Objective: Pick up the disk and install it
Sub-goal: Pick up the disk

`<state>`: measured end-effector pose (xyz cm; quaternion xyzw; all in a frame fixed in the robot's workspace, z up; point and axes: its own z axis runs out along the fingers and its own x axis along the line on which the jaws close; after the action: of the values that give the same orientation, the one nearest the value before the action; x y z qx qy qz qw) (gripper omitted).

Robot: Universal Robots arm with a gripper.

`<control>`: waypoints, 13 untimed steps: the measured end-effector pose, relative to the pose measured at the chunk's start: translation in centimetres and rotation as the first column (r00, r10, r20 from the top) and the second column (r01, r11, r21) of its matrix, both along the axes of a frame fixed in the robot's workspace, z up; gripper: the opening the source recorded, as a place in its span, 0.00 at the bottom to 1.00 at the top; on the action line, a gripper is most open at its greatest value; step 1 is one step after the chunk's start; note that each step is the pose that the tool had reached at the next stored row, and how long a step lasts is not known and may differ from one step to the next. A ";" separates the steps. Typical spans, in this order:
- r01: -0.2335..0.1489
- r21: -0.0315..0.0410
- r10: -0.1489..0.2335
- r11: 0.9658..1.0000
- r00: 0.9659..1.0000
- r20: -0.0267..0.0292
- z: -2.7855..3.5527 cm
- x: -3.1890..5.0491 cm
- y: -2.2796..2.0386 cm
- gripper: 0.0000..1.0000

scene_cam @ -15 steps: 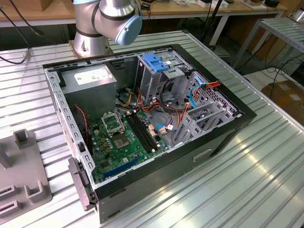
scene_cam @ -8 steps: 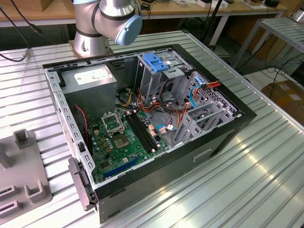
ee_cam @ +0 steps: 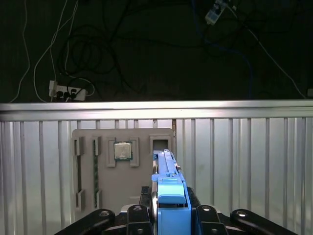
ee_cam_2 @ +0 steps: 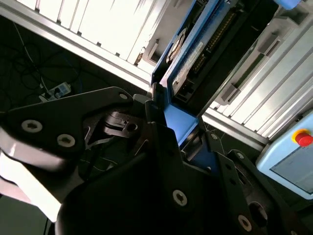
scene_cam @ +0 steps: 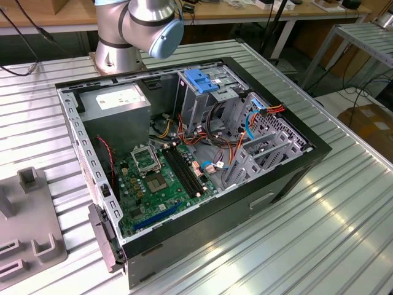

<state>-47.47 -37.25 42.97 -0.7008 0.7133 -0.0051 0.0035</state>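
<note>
Tool clenched on the disk, my black fingers pressed against both sides of its blue carrier. In the first wrist view the disk is edge-on, so its flat faces are hidden. Its far end points at the grey fixture plate on the slatted worktop, near a pocket beside the processor chip. I cannot tell whether it touches the plate. In the second wrist view, the disk shows a strip of white label, with print too fine to read. A red button sits at the frame edge, its housing cut off. In the exterior view the open computer case lies on the worktop. The white label on the power supply is illegible. The blue handle block tops the grey cage.
</note>
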 end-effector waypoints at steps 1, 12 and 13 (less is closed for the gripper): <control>0.000 0.000 0.000 1.000 1.000 0.000 0.16 0.00 0.00 0.37; 0.000 0.000 0.000 1.000 1.000 -0.001 2.52 0.01 0.00 0.37; 0.000 0.000 0.000 1.000 1.000 -0.001 2.67 0.01 0.00 0.37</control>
<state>-47.46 -37.25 45.64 -0.7008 0.7133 -0.0048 0.0031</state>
